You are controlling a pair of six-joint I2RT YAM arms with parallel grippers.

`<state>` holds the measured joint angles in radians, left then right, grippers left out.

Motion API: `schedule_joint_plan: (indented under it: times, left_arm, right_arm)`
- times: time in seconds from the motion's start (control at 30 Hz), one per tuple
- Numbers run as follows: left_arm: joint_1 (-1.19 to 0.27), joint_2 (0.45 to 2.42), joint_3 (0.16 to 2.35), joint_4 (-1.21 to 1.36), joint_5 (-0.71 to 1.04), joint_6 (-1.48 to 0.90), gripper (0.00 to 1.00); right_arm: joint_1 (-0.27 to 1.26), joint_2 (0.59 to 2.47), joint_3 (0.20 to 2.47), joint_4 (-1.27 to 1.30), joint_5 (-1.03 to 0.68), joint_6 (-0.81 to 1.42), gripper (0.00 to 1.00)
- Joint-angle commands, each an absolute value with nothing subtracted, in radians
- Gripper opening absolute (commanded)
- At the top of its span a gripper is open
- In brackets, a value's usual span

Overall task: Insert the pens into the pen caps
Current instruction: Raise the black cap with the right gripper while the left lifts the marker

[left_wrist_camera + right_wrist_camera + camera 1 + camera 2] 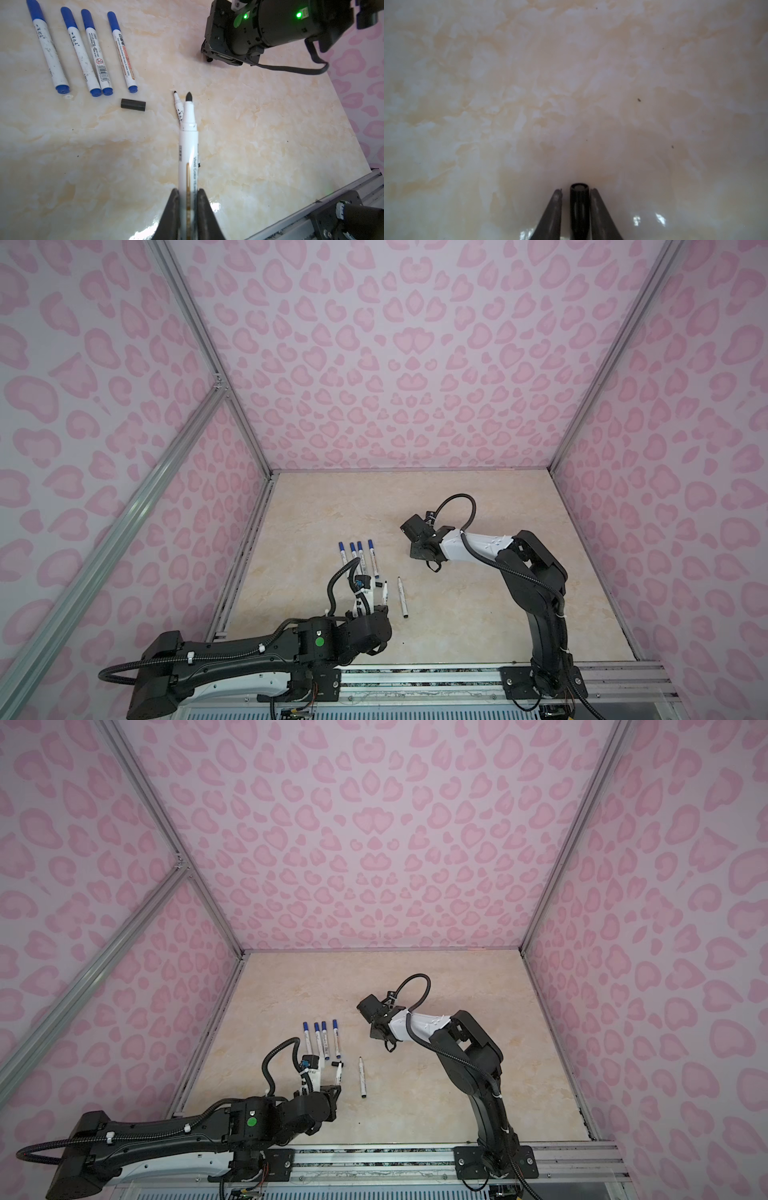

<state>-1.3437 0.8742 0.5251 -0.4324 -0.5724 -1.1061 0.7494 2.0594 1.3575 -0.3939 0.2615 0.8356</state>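
Tabletop [457, 510]: glossy cream marble-look slab; walls [395, 344] pink leopard-print; aluminium frame [199, 335] at the corners. Four blue-capped pens [91, 54], white barrels w/ print, lie in a row on the left of the slab; loose black cap [133, 105], a stubby cylinder, lies just beside the row's end; uncapped pen [402, 597] lies flat nearby. Your left gripper [188, 190] pinches a second uncapped pen [188, 145], black felt tip out. Your right gripper [575, 190]: jaws nearly together round another black cap [579, 207], sliver of gap on one side; can't tell if it's gripped.
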Motion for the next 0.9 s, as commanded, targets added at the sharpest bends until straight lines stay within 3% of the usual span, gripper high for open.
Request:
schedule_joint_plan:
  times: [0.0, 0.37, 0.87]
  left_arm:
    - [-1.345, 0.878, 0.535, -0.423, -0.594, -1.114, 0.03]
    - [-1.351, 0.9, 0.546, -0.358, -0.586, -1.077, 0.03]
    - [-1.351, 1.239, 0.814, -0.111, -0.529, -0.856, 0.03]
  right_arm:
    - [0.749, 2.076, 1.355, -0.415, 0.249, 0.842, 0.19]
    - [0.735, 1.973, 1.27, -0.363, 0.244, 0.866, 0.08]
    - [0.59, 1.352, 0.85, -0.149, 0.03, 0.916, 0.04]
